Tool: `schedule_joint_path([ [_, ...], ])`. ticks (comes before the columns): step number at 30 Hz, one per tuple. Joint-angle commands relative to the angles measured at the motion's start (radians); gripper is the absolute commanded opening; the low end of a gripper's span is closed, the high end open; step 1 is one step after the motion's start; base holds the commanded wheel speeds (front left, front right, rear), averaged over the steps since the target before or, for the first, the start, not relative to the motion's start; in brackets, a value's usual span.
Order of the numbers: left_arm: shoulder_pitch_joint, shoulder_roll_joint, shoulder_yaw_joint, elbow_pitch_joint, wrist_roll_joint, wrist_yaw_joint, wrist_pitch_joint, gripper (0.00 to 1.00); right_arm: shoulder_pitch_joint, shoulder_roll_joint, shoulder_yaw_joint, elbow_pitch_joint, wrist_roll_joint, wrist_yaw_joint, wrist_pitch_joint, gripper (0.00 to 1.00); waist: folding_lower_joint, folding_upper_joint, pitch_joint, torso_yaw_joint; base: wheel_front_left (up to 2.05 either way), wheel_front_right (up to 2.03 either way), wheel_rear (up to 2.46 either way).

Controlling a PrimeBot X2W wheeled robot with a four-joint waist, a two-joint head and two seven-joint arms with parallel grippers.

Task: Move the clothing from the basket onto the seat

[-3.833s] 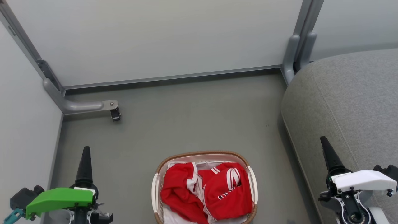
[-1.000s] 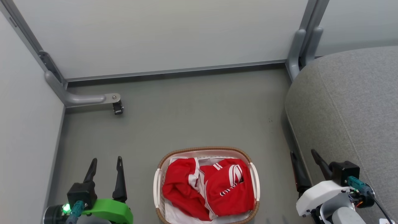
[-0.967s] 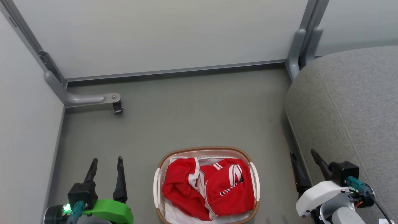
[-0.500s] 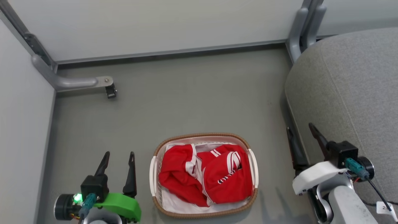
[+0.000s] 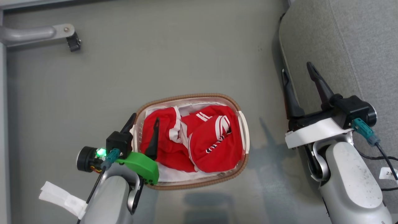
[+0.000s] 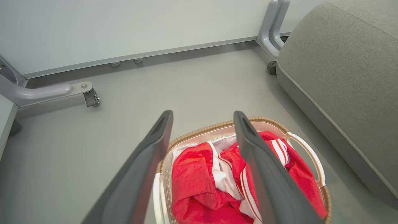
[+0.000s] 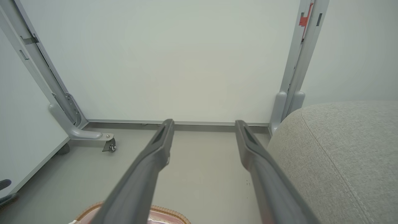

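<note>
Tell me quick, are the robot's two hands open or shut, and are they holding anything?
Left gripper: open, holding nothing, by the basket.
Right gripper: open, holding nothing, near the seat.

The floor point(image 5: 186, 56) is looked down on almost vertically from the head camera, high up, with the basket point(image 5: 192, 95) mid-frame and the seat point(image 5: 342, 37) at upper right. From the left wrist, the basket is seen close and at a slant, the view being faced toward the wall point(image 6: 124, 28). From the right wrist, a more level view of that wall is given. Basket, seat and caster point(image 5: 74, 43) are shared by all three views.
</note>
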Motion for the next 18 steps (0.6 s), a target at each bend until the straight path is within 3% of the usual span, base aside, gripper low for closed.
schedule_joint_path([
  [1,-0.035,0.006,-0.007,0.018,0.003,-0.004,-0.001,1.0,-0.016,0.004,0.003,-0.013,0.004,-0.001,-0.002,1.0,-0.0002,-0.0001,0.128,-0.071,0.0,0.0,0.0],
  [11,-0.195,0.007,-0.048,0.211,0.075,0.04,-0.001,1.0,-0.068,0.011,0.014,-0.054,0.007,-0.001,-0.002,1.0,-0.0002,-0.0001,0.244,-0.098,0.0,0.0,0.0],
  [18,-0.304,0.032,-0.136,0.401,0.182,0.069,-0.001,1.0,-0.103,0.014,0.036,-0.054,0.004,-0.001,-0.002,1.0,-0.0002,-0.0001,0.3,-0.117,0.0,0.0,0.0],
])
